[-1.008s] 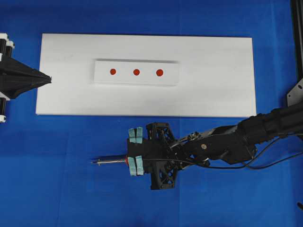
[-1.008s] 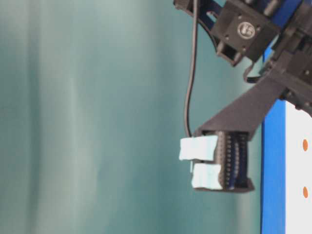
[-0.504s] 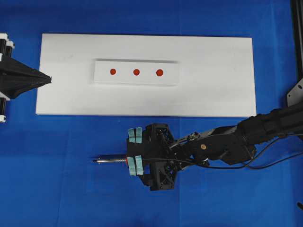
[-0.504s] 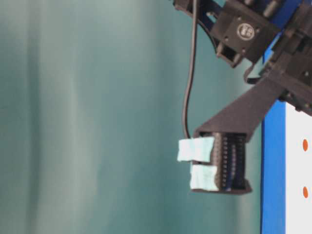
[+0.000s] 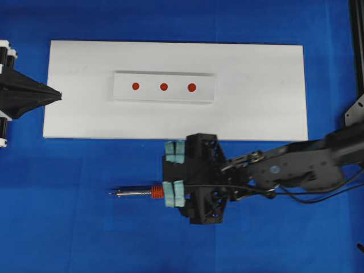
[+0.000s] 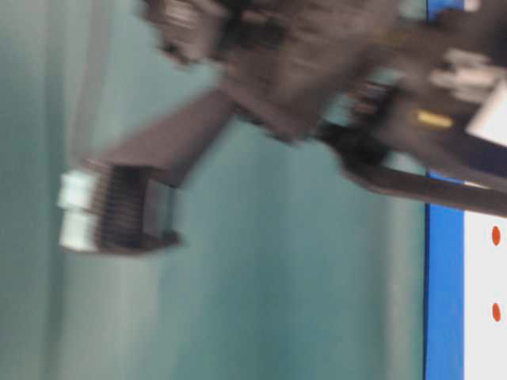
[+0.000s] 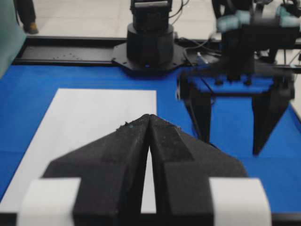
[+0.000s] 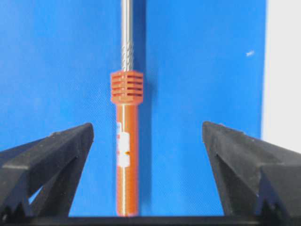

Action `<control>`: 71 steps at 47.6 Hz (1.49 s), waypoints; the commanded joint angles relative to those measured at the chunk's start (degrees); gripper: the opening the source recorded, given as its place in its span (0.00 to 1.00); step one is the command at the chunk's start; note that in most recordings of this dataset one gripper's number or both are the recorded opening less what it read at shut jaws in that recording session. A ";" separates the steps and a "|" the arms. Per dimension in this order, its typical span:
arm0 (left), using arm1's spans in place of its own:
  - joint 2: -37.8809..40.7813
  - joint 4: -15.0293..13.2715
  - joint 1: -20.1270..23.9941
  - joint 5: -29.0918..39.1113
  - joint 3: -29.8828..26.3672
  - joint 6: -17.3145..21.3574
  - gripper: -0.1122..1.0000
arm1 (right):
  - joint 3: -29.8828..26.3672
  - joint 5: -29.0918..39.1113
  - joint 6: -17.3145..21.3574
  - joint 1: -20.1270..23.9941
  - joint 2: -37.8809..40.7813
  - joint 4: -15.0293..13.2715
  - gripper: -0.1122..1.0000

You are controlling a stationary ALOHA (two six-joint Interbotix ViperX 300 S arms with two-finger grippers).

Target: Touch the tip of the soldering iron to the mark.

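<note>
The soldering iron (image 5: 136,193) lies flat on the blue mat, its tip pointing left and its red ribbed collar (image 5: 154,192) just left of my right gripper (image 5: 174,172). In the right wrist view the orange handle (image 8: 127,155) lies between the wide-open fingers of my right gripper (image 8: 146,127), nearer the left one and touching neither. The mark (image 5: 164,87) is the middle red dot on the raised white block (image 5: 149,92). My left gripper (image 5: 57,95) is shut and empty at the board's left edge, as the left wrist view (image 7: 149,117) also shows.
The block sits on a wide white board (image 5: 256,108) on the blue mat. The iron's black cord (image 5: 324,196) trails right under the right arm. A black arm base (image 7: 150,44) stands beyond the board's far end.
My right gripper has drawn back to the right and lifted off the mat, uncovering the iron's red collar. The iron stays where it lay. The left arm has not moved.
</note>
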 commanded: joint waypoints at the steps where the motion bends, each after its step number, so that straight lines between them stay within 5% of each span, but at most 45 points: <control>1: 0.18 0.18 0.09 -0.26 -1.05 0.00 0.10 | -0.97 1.67 -0.09 0.26 -3.96 -0.70 0.90; 19: 0.18 0.18 0.09 -0.18 -1.05 0.00 0.10 | -0.70 2.29 -0.18 -1.58 -5.01 -4.04 0.89; 28: 0.18 0.18 0.18 -0.18 -0.97 0.00 0.10 | -0.26 2.55 -1.14 -8.17 -5.54 -6.68 0.89; 44: 0.18 0.18 0.18 -0.09 -1.05 0.00 0.10 | 1.05 2.11 -8.44 -20.65 -6.86 -6.24 0.89; 58: 0.18 0.18 0.09 -0.18 -1.05 0.00 0.10 | 4.39 1.41 -8.96 -21.71 -10.37 -6.06 0.89; 71: 0.18 0.18 0.09 -0.44 -1.05 0.00 0.10 | 12.66 -1.76 -9.05 -21.80 -22.76 -6.06 0.89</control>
